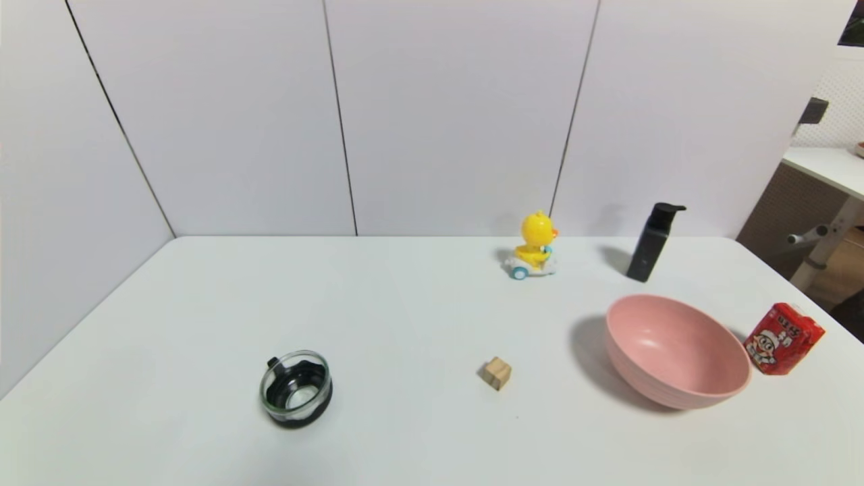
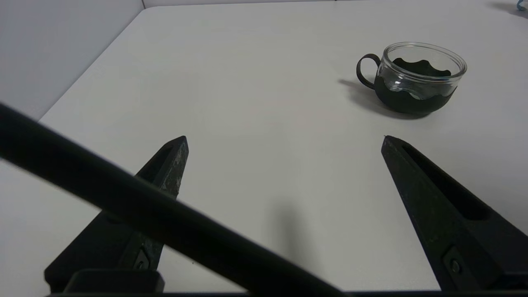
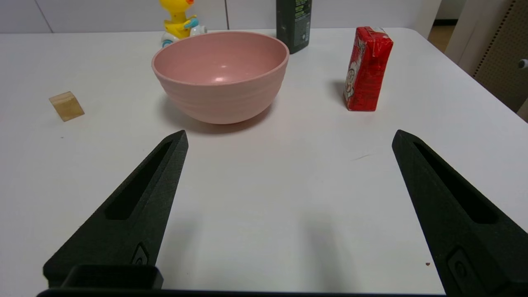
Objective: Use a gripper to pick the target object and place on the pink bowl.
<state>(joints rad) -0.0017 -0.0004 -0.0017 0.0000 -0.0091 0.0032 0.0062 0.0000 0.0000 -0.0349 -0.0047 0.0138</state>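
The target object, a small light-tan wooden cube (image 1: 497, 372) (image 3: 66, 106), rests on the white table near the middle front. To its right stands the wide pink bowl (image 1: 677, 351) (image 3: 220, 76), empty. Neither arm shows in the head view. My right gripper (image 3: 288, 136) hovers low over the near part of the table, short of the bowl, jaws wide open with only bare table between them. My left gripper (image 2: 284, 138) is open too, over the table's left front, with nothing between its fingers.
A glass-and-black cup (image 1: 296, 388) (image 2: 412, 78) sits at the front left. A yellow duck toy (image 1: 535, 245) and a black bottle (image 1: 653, 241) stand near the back wall. A red snack carton (image 1: 783, 338) (image 3: 366, 69) stands right of the bowl, near the table's right edge.
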